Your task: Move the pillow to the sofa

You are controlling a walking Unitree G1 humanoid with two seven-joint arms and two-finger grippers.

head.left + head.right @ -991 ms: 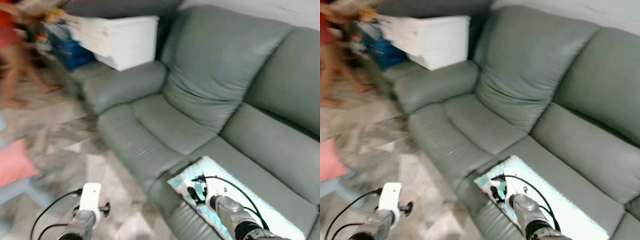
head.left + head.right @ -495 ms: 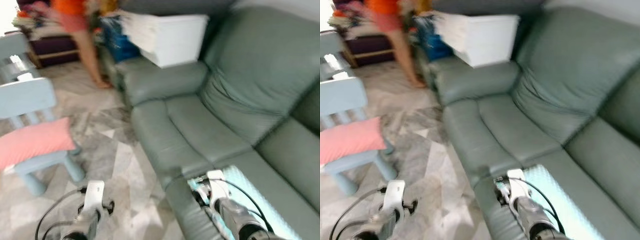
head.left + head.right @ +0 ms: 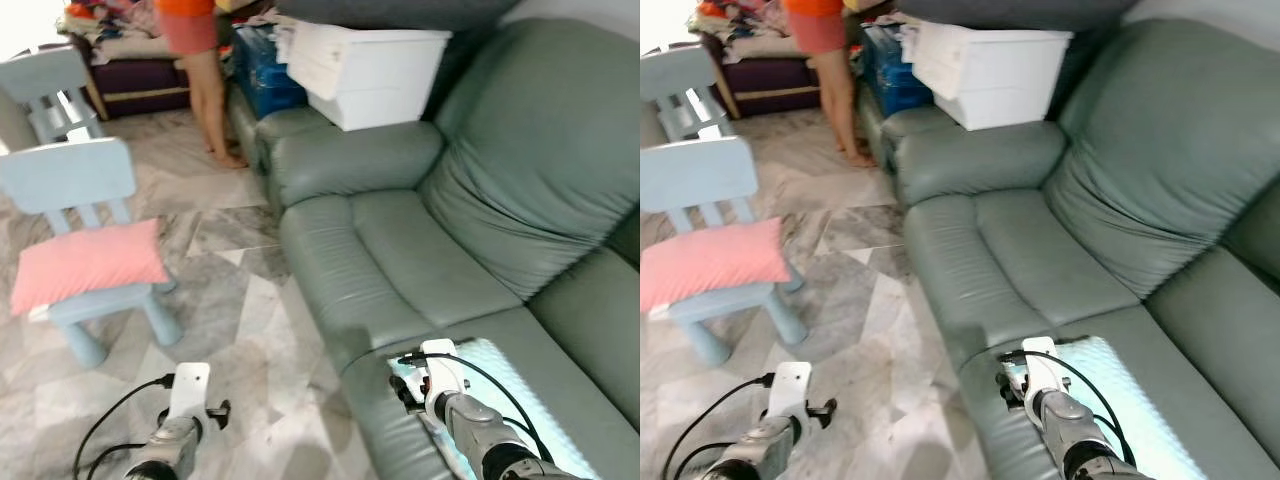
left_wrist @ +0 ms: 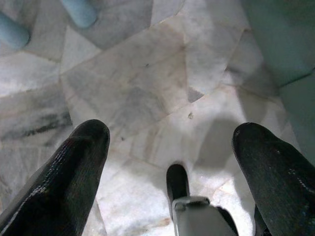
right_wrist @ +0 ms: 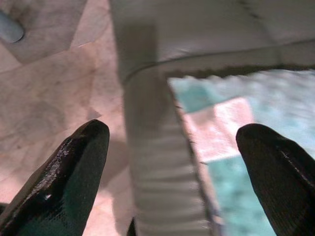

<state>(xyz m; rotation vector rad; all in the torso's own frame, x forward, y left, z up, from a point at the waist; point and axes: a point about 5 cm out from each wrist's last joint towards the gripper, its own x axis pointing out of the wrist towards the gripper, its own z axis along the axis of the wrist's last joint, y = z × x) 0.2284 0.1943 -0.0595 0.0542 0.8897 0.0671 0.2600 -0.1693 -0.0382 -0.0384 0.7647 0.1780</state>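
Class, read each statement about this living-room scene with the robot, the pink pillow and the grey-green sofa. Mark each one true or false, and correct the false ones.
1. The pink pillow lies on the seat of the light blue chair. True.
2. The left gripper holds the pillow. False: its fingers are spread open with only marble floor between them.
3. A white storage box sits by the sofa, beyond its armrest. True.
4. The right gripper is clamped shut. False: its fingers stand wide apart over the sofa's front edge.
5. A person stands on the floor beyond the chair. True.
6. The pillow already lies on the sofa. False: it is on the chair.
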